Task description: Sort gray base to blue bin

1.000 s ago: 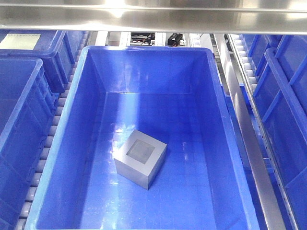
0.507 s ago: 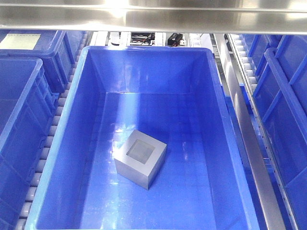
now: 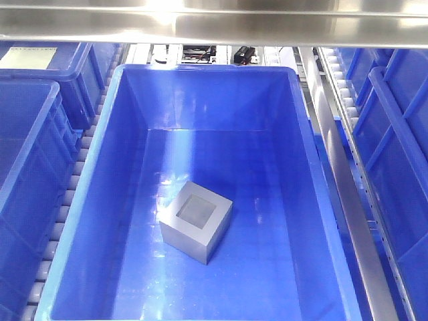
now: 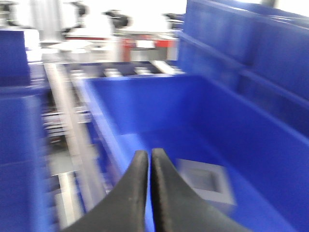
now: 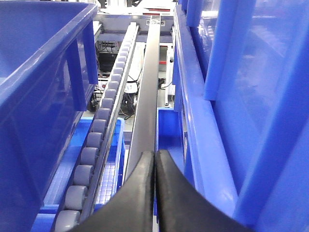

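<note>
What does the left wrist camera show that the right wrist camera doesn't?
Only the left wrist view shows the gray base, blurred, lying on the floor of the blue bin, with the left gripper shut and empty above the bin's near wall. Only the right wrist view clearly shows the roller track and metal rail running between crates, with the right gripper shut. Both show closed black fingers and blue crates.
</note>
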You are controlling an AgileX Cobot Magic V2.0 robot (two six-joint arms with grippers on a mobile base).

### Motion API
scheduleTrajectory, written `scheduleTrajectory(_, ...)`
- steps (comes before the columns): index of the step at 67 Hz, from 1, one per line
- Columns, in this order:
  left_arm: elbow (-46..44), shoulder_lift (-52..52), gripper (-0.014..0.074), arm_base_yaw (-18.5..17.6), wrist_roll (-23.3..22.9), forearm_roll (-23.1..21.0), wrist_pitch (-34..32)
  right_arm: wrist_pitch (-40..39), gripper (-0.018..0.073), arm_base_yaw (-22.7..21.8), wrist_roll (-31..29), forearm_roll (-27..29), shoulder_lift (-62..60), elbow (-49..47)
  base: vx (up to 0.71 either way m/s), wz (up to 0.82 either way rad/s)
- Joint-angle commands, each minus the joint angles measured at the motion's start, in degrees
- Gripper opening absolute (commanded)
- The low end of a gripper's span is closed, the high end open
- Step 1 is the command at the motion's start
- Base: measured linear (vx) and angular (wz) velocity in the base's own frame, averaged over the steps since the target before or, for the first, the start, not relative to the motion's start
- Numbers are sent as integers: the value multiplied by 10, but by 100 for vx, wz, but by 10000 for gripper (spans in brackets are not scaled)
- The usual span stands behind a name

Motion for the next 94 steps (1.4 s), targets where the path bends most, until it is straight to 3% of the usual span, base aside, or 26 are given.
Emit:
scheduleTrajectory(1, -11, 6, -8, 59, -2, -15, -41, -41, -5, -3, -4, -5, -4, 3, 0, 0)
scheduleTrajectory(12, 3, 6, -8, 165, 11, -40, -56, -41, -5, -3, -4, -5, -4, 3, 0, 0)
scheduleTrajectory(23, 72, 6, -8, 254, 73, -96, -151, -41, -5, -3, -4, -5, -4, 3, 0, 0)
scheduleTrajectory(38, 179, -7, -8, 315, 73, -106, -242, -41, -5, -3, -4, -5, -4, 3, 0, 0)
scheduleTrajectory(48, 258, -49, -8, 323, 73, -122, -309, -41, -5, -3, -4, -5, -4, 3, 0, 0)
scheduleTrajectory(52, 256, -68, -8, 323, 79, -134, -268, -42, -5, -3, -4, -5, -4, 3, 0, 0)
scheduleTrajectory(60, 256, -93, -8, 320, 121, -157, -249, -41, -5, -3, -4, -5, -4, 3, 0, 0)
scheduleTrajectory(72, 256, -106, -8, 316, 129, -151, -242, -41, -5, -3, -4, -5, -4, 3, 0, 0)
scheduleTrajectory(85, 257, -107, -8, 269, 129, -117, -235, -41, -5, -3, -4, -5, -4, 3, 0, 0)
scheduleTrajectory(94, 257, -107, -7, 262, 129, -116, -235, -41, -5, -3, -4, -5, -4, 3, 0, 0)
